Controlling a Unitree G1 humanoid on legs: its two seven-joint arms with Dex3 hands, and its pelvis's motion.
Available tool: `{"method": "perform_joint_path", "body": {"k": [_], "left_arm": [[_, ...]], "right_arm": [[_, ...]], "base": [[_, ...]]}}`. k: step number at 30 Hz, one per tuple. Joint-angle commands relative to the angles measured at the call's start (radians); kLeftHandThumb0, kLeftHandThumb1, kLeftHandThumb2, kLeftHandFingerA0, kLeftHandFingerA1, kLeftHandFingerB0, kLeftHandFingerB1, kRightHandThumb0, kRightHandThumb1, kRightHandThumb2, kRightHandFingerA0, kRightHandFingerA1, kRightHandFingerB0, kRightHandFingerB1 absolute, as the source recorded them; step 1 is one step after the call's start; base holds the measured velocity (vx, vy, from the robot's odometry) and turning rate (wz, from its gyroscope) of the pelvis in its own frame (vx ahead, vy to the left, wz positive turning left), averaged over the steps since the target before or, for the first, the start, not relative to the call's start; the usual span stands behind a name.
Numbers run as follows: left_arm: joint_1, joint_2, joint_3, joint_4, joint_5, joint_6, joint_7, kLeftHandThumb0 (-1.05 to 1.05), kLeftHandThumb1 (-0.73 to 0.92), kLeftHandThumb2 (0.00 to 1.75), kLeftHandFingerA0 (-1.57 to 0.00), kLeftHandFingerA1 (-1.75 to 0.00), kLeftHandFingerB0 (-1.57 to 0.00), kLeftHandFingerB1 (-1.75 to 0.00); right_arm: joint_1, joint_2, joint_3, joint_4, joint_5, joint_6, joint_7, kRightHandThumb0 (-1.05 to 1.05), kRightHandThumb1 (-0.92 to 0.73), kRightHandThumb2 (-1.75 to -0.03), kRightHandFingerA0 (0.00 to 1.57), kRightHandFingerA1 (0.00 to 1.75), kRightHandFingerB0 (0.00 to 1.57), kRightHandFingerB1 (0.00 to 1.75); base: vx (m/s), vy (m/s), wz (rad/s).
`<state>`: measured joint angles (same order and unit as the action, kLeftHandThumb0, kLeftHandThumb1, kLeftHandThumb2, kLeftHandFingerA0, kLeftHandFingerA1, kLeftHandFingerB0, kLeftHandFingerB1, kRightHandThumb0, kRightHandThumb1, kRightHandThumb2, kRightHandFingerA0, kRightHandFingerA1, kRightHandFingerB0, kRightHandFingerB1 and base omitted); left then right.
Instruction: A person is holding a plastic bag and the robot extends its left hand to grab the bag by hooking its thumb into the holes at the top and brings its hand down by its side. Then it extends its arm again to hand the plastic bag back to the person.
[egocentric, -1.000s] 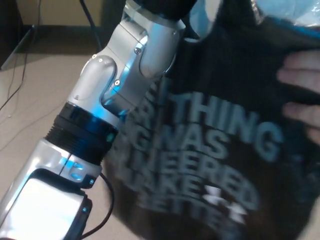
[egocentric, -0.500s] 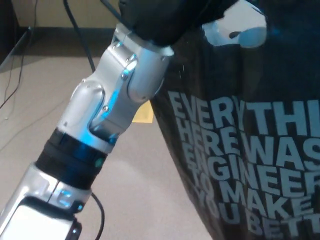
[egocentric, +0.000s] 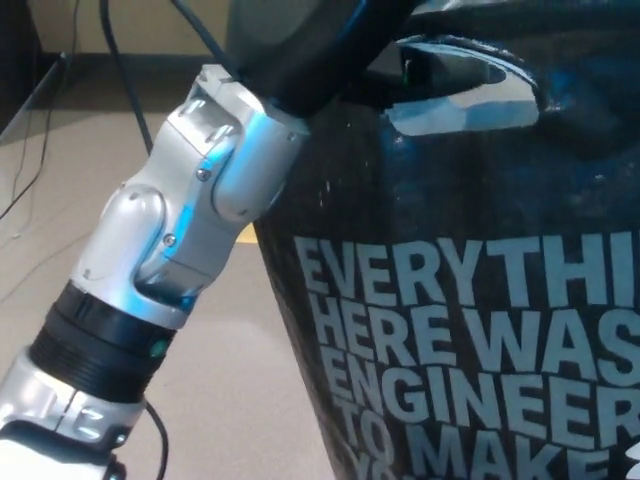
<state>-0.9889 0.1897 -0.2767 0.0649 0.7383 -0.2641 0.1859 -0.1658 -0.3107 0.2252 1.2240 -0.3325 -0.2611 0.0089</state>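
Bag (egocentric: 470, 300) nearer now, left hand (egocentric: 300, 50) half-hidden.

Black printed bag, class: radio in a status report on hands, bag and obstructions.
Left hand at bag's top, grip unclear. Right hand unseen. Black printed bag hanging, handle hole visible. No obstruction seen.

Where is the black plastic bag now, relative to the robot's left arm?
In the head view, the black plastic bag fills the picture's right side, hanging directly beside the left arm, whose left hand meets its top edge.

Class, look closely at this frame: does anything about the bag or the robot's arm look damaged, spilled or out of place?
Nothing stands out. The black bag hangs upright with its print level and readable, and the left hand sits at its handle hole. No tear or spill shows.
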Motion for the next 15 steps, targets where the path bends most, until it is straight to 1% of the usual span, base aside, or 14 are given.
{"method": "perform_joint_path", "body": {"k": [1,2,3,4,5,7,8,9,10,11,12,14,15], "left_arm": [[0.119,0.158,-0.016,-0.153,-0.241,0.291,-0.631,-0.92,0.45,0.55,0.00,0.00,0.00,0.00],[0.131,0.164,-0.016,-0.174,-0.239,0.305,-0.643,-0.95,0.40,0.64,0.00,0.00,0.00,0.00],[0.134,0.166,-0.015,-0.181,-0.239,0.308,-0.646,-0.95,0.40,0.64,0.00,0.00,0.00,0.00],[0.140,0.172,-0.011,-0.187,-0.248,0.302,-0.649,-0.91,0.45,0.55,0.00,0.00,0.00,0.00],[0.149,0.184,-0.008,-0.192,-0.251,0.290,-0.650,-0.97,0.41,0.66,0.00,0.00,0.00,0.00],[0.156,0.206,-0.002,-0.186,-0.253,0.264,-0.648,-0.98,0.41,0.67,0.00,0.00,0.00,0.00],[0.158,0.215,0.001,-0.186,-0.258,0.263,-0.656,-0.95,0.47,0.56,0.00,0.00,0.00,0.00],[0.166,0.226,0.004,-0.193,-0.266,0.267,-0.669,-0.97,0.42,0.68,0.00,0.00,0.00,0.00],[0.172,0.233,0.006,-0.198,-0.274,0.268,-0.675,-0.97,0.42,0.68,0.00,0.00,0.00,0.00],[0.203,0.258,0.009,-0.218,-0.275,0.259,-0.685,-0.95,0.47,0.56,0.00,0.00,0.00,0.00],[0.222,0.276,0.010,-0.230,-0.270,0.251,-0.688,-1.01,0.43,0.69,0.00,0.00,0.00,0.00],[0.256,0.298,0.014,-0.257,-0.253,0.248,-0.688,-1.02,0.45,0.68,0.00,-0.01,0.00,0.00],[0.279,0.309,0.024,-0.269,-0.268,0.250,-0.689,-0.97,0.41,0.67,0.00,-0.01,0.00,-0.01]], "right_arm": [[-0.009,-0.011,0.003,0.004,-0.006,-0.003,0.010,-0.34,-0.68,-0.60,0.68,0.46,0.59,0.41],[-0.008,-0.013,0.005,0.002,-0.008,-0.004,0.013,-0.35,-0.68,-0.60,0.70,0.47,0.59,0.41],[-0.008,-0.013,0.006,0.000,-0.008,-0.004,0.014,-0.35,-0.68,-0.60,0.70,0.47,0.59,0.41],[-0.013,-0.012,0.007,0.001,-0.008,-0.003,0.016,-0.37,-0.69,-0.60,0.71,0.47,0.59,0.40],[-0.019,-0.011,0.005,0.002,-0.006,0.000,0.021,-0.36,-0.69,-0.61,0.70,0.47,0.58,0.41],[-0.036,-0.011,0.001,0.004,-0.002,0.007,0.027,-0.36,-0.69,-0.61,0.68,0.46,0.59,0.40],[-0.042,-0.011,-0.001,0.005,0.000,0.012,0.028,-0.37,-0.69,-0.61,0.69,0.45,0.58,0.39],[-0.045,-0.011,-0.003,0.005,0.002,0.018,0.030,-0.36,-0.69,-0.61,0.69,0.46,0.59,0.40],[-0.046,-0.011,-0.002,0.005,0.001,0.019,0.030,-0.36,-0.69,-0.61,0.69,0.46,0.59,0.40],[-0.038,-0.015,0.007,0.004,-0.009,0.016,0.025,-0.36,-0.69,-0.61,0.68,0.45,0.58,0.40],[-0.035,-0.017,0.012,0.005,-0.014,0.012,0.023,-0.36,-0.69,-0.61,0.67,0.45,0.57,0.40],[-0.030,-0.018,0.012,0.007,-0.013,0.012,0.023,-0.36,-0.69,-0.61,0.68,0.46,0.58,0.40],[-0.034,-0.019,0.009,0.010,-0.010,0.015,0.024,-0.35,-0.69,-0.61,0.66,0.45,0.57,0.40]], "base": [[0.00,0.000,0.00],[0.00,0.000,0.00],[0.00,0.000,0.00],[0.00,0.000,0.00],[0.00,0.000,0.00],[0.00,0.000,0.00],[0.00,0.000,0.00],[0.00,0.000,0.00],[0.00,0.000,0.00],[0.00,0.000,0.00],[0.00,0.000,0.00],[0.00,0.000,0.00],[0.00,0.000,0.00]]}}
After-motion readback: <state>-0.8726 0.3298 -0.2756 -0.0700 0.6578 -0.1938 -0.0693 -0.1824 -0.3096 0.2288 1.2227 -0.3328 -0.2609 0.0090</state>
